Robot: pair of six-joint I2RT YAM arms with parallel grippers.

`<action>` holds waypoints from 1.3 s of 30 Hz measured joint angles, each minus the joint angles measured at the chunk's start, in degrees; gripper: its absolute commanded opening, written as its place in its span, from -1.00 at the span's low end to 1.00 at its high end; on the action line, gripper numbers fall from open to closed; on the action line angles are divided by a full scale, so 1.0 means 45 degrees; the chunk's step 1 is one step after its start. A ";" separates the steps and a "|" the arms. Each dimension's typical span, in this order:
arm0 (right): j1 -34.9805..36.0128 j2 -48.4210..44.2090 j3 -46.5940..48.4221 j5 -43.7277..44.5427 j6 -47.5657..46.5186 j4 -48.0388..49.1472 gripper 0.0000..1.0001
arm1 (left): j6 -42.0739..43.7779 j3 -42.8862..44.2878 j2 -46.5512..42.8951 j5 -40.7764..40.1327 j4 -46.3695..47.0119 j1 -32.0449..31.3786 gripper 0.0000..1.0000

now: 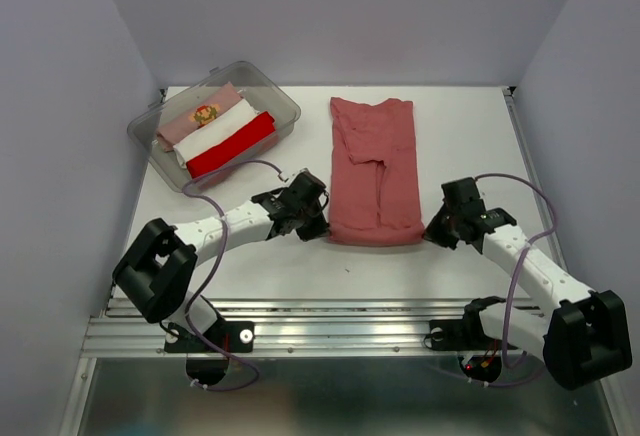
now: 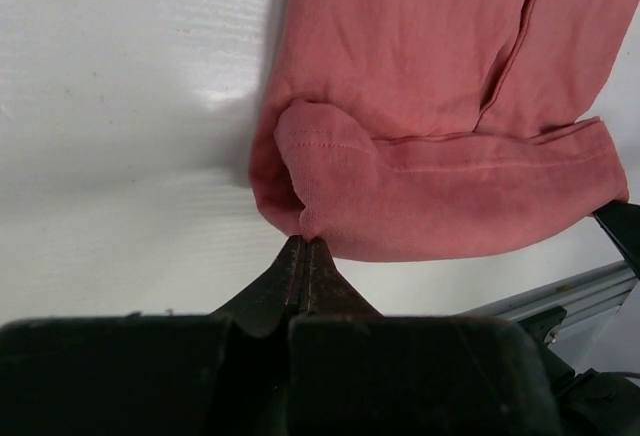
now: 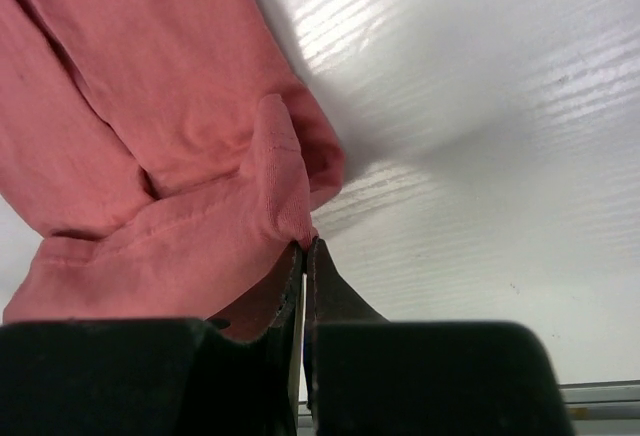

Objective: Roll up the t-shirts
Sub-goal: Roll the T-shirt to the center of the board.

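Brick-red tee (image 1: 373, 171) lies unrolled, my left end effector (image 1: 318, 224) and right end effector (image 1: 432, 231) pinched shut on its near corners; three rolled tees (image 1: 222, 128) are done.

flat t-shirt (image 1: 373, 169): table (image 1: 250, 266) centre | tub (image 1: 275, 91): back-left | rolled t-shirts (image 1: 215, 128): in tub

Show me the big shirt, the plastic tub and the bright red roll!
brick-red t-shirt (image 1: 375, 171), top view, middle of cloth.
clear plastic tub (image 1: 280, 96), top view, right rim.
bright red roll (image 1: 232, 144), top view, its middle.
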 measured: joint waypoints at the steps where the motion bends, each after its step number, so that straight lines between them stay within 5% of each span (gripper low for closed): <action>1: 0.0000 0.0155 0.0165 0.0058 -0.0044 -0.0010 -0.99 | 0.0068 0.0175 0.0136 0.0005 0.0010 0.0073 -1.00; 21: 0.0000 0.2618 0.2079 0.0840 -0.0869 0.0238 -0.96 | 0.0738 0.2045 0.2079 -0.0369 -0.0063 0.0758 -1.00; 30: -0.0010 0.4240 0.2783 0.1001 -0.1122 0.1117 -0.63 | 0.1438 0.3521 0.3546 -0.0767 -0.0277 0.1122 -0.99; 33: -0.0010 0.4707 0.3007 0.1219 -0.1103 0.1321 -0.24 | 0.1734 0.4104 0.4158 -0.0918 -0.0398 0.1146 -0.56; 36: -0.0010 0.4770 0.3128 0.1467 -0.0991 0.1423 0.05 | 0.2016 0.4260 0.4347 -0.1103 -0.0491 0.1146 -0.33; 39: -0.0010 0.4648 0.3269 0.1753 -0.0855 0.1467 0.15 | 0.2195 0.4454 0.4347 -0.1375 -0.0680 0.1151 0.04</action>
